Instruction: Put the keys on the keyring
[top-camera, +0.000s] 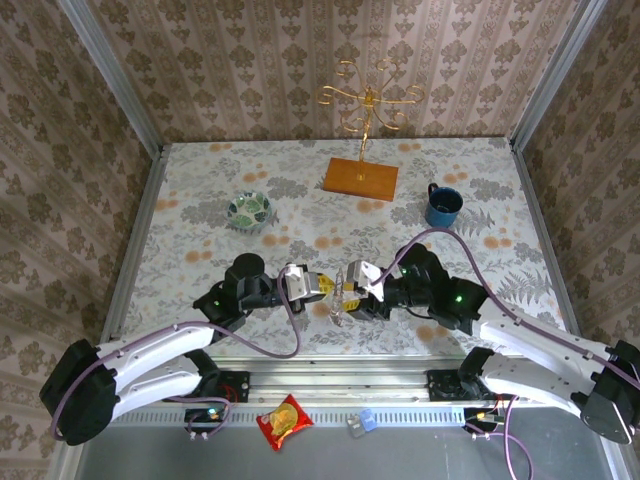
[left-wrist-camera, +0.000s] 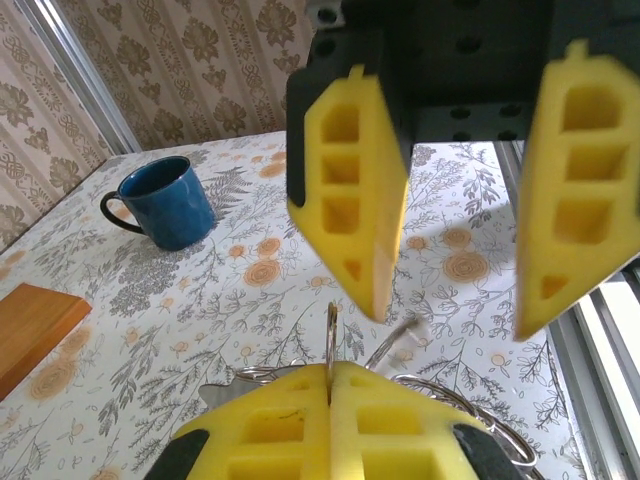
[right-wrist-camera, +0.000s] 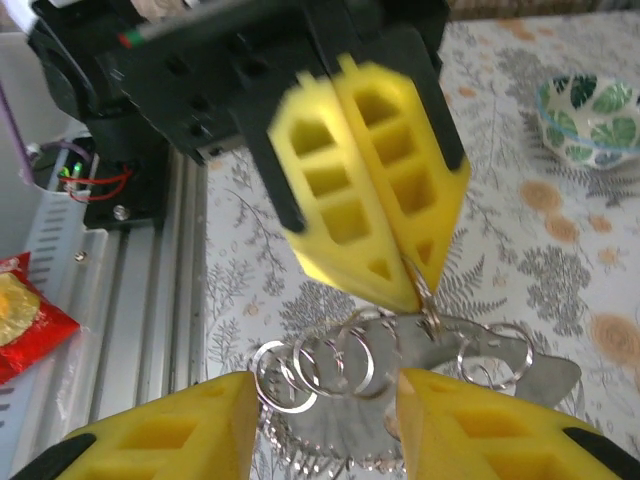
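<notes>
The keyring (right-wrist-camera: 350, 365) is a bunch of silver split rings with a flat silver tag (right-wrist-camera: 520, 375), hanging well above the table near its front edge. My left gripper (left-wrist-camera: 330, 368) is shut on one thin ring (left-wrist-camera: 330, 335) of it, and the same grip shows at the tips of the left gripper (right-wrist-camera: 415, 295) in the right wrist view. My right gripper (right-wrist-camera: 328, 385) is open, with its fingers on either side of the hanging rings. From above, the left gripper (top-camera: 322, 287) and the right gripper (top-camera: 352, 285) meet nose to nose. The keys are out of view.
A blue mug (top-camera: 443, 205) stands at the back right and a patterned bowl (top-camera: 249, 210) at the back left. The gold wire stand on its wooden base (top-camera: 361, 178) is at the back centre. A red snack packet (top-camera: 285, 420) lies on the rail below the table edge.
</notes>
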